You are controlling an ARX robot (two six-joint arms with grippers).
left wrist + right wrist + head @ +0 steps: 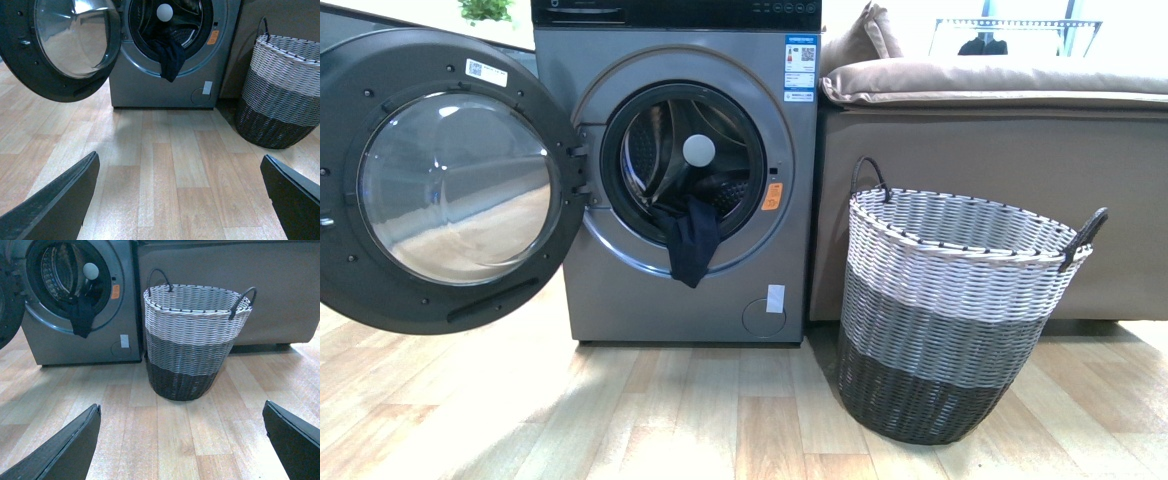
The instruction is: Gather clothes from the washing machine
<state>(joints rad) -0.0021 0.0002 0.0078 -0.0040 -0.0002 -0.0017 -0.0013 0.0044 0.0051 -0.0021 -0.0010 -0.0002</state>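
Navy clothes (690, 245) hang well beyond left gripper (179, 156) and right gripper (181, 404), both spread apart.

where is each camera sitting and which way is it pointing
Front view: on the robot's body, facing the washing machine, its door swung open, the dark garment draped over the drum lip, and the woven basket; no arm shows.
Left wrist view: on the left arm, aimed at the machine; both fingers of the open left claw show.
Right wrist view: on the right arm, aimed mostly at the basket; the open right claw shows.
Shared: all three see machine, garment and basket.
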